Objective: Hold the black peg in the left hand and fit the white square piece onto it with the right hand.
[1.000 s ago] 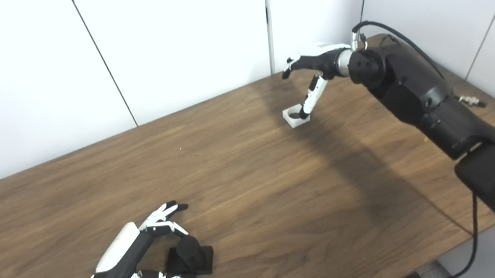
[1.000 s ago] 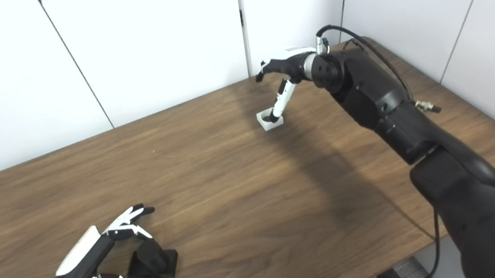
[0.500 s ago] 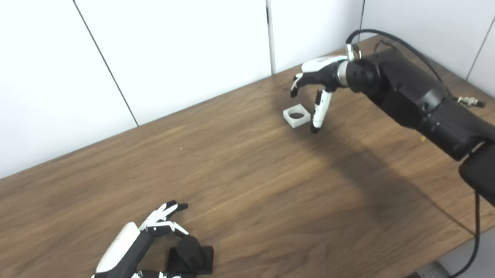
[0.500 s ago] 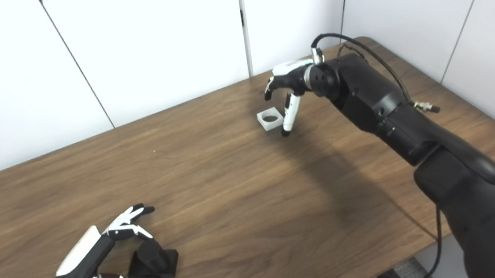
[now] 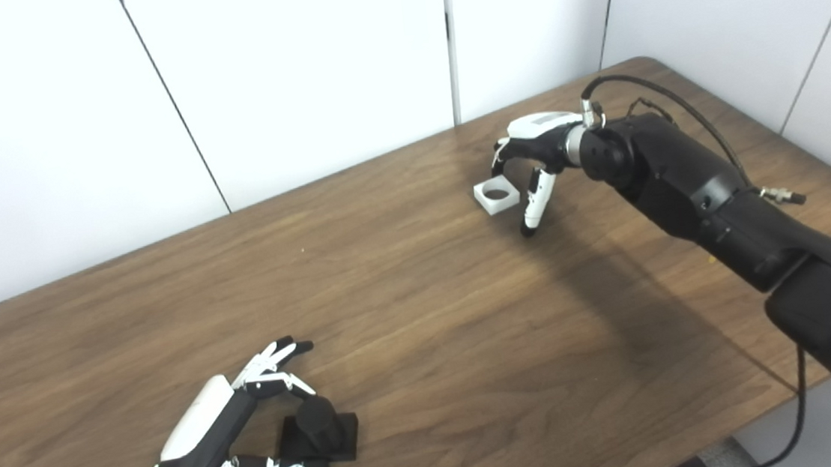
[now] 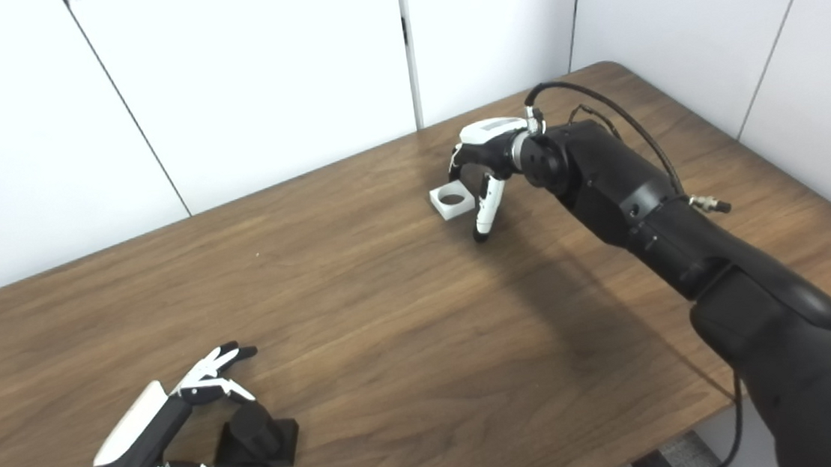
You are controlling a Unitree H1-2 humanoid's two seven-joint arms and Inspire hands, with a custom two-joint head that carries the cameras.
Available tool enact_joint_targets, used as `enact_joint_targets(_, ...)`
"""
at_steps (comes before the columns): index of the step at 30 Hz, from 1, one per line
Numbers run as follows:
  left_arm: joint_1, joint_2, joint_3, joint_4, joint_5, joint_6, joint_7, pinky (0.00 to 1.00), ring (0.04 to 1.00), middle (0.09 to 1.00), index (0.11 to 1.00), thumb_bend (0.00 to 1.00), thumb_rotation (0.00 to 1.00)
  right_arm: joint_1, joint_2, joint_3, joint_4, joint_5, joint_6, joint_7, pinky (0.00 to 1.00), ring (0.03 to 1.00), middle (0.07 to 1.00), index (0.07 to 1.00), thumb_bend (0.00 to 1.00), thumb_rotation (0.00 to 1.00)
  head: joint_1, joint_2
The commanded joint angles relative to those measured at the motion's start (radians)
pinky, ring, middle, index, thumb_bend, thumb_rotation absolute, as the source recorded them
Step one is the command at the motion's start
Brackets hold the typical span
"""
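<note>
The black peg stands upright on its square base near the table's front left. My left hand is cupped around it, fingers arched over its far side and thumb low along its near side. It is not closed on the peg. The white square piece, with a round hole, lies flat at the far right. My right hand hovers over it, open. Its fingers curl down at the piece's far edge, and its thumb points down just right of the piece.
The brown wooden table ends at a white panelled wall behind and has a rounded far right corner. My right forearm and its cable stretch over the table's right side.
My right hand has dropped lower and drawn back toward me. Its thumb has come out of the white piece's hole and now hangs beside it. The left hand and peg have not moved.
</note>
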Motion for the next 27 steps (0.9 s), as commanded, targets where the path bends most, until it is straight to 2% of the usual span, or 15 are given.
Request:
enact_joint_targets(1, 0.016, 0.017, -0.014, 0.003, 0.049, 0.02, -0.023, 0.99, 0.996, 0.937, 0.492, 0.52, 0.06, -0.036, 0.003, 0.007, 0.017, -0.001, -0.02, -0.017, 1.0, 0.99, 0.974, 0.846, 0.89, 0.28, 0.001, 0.002)
enact_joint_targets(7, 0.019, 0.019, -0.014, 0.004, 0.053, 0.013, -0.018, 0.98, 0.994, 0.934, 0.492, 0.52, 0.06, -0.033, 0.011, 0.013, 0.042, -0.003, -0.042, -0.058, 1.0, 0.964, 0.95, 0.824, 0.86, 0.28, 0.007, 0.005)
enact_joint_targets(23, 0.023, 0.019, -0.008, 0.003, 0.048, 0.01, -0.013, 0.99, 0.992, 0.937, 0.492, 0.52, 0.06, -0.022, 0.039, 0.023, 0.117, -0.021, -0.125, -0.228, 0.85, 0.876, 0.866, 0.664, 0.72, 0.22, 0.028, 0.018)
enact_joint_targets(24, 0.023, 0.019, -0.008, 0.003, 0.051, 0.01, -0.011, 0.99, 0.99, 0.935, 0.492, 0.52, 0.06, -0.019, 0.04, 0.021, 0.121, -0.02, -0.133, -0.242, 0.85, 0.871, 0.855, 0.581, 0.62, 0.18, 0.028, 0.018)
enact_joint_targets(25, 0.023, 0.019, -0.008, 0.003, 0.052, 0.01, -0.01, 0.99, 0.989, 0.935, 0.492, 0.52, 0.06, -0.018, 0.041, 0.021, 0.124, -0.02, -0.138, -0.25, 0.85, 0.867, 0.847, 0.538, 0.57, 0.16, 0.028, 0.018)
enact_joint_targets(27, 0.022, 0.02, -0.008, 0.006, 0.059, 0.009, -0.007, 0.98, 0.987, 0.933, 0.492, 0.52, 0.06, -0.017, 0.044, 0.022, 0.137, -0.027, -0.152, -0.282, 0.83, 0.85, 0.823, 0.495, 0.52, 0.15, 0.034, 0.017)
